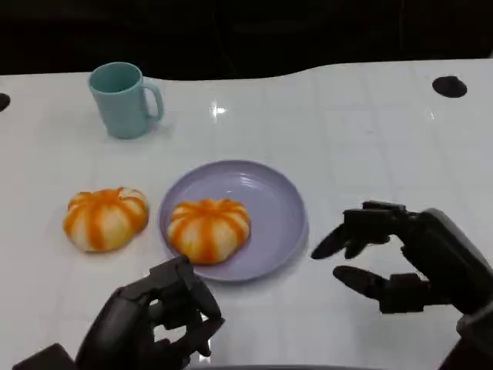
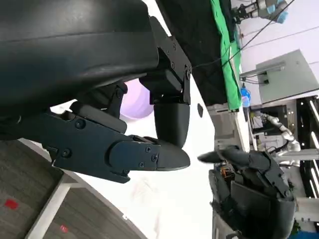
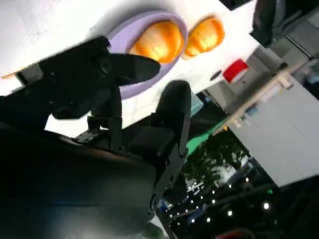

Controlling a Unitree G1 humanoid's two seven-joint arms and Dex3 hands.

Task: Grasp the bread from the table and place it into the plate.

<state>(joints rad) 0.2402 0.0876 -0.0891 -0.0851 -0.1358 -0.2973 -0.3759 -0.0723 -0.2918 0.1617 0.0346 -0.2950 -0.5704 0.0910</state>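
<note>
Head view: white counter (image 1: 362,139) carrying a lavender plate (image 1: 281,208), two orange-and-white striped bread rolls, and a teal mug (image 1: 122,100).

Bread on plate (image 1: 209,229): sits in the near-left part of the plate, inside the rim, resting flat. Right wrist view shows the same roll (image 3: 158,41) within the plate's rim (image 3: 119,32).

Second bread (image 1: 105,218): lies on the bare counter just beside the plate's left edge, apart from it. Right wrist view shows it (image 3: 203,36) past the plate.

Mug: upright, far left of the counter, handle pointing toward the right, well apart from the plate and both rolls.

Left robot hand (image 1: 158,316): low at the near-left edge, in front of the plate. Fingers curled inward, nothing in them. Not touching either roll. Left wrist view shows its fingers (image 2: 149,154) over white counter with a patch of the plate (image 2: 137,102) behind them.

Right robot hand (image 1: 377,258): near-right, just beside the plate's right rim but apart from it. Fingers spread with a gap between upper and lower ones, holding nothing. Left wrist view shows it (image 2: 249,169) across the counter.

A dark round mark (image 1: 449,86) sits on the far-right counter.
</note>
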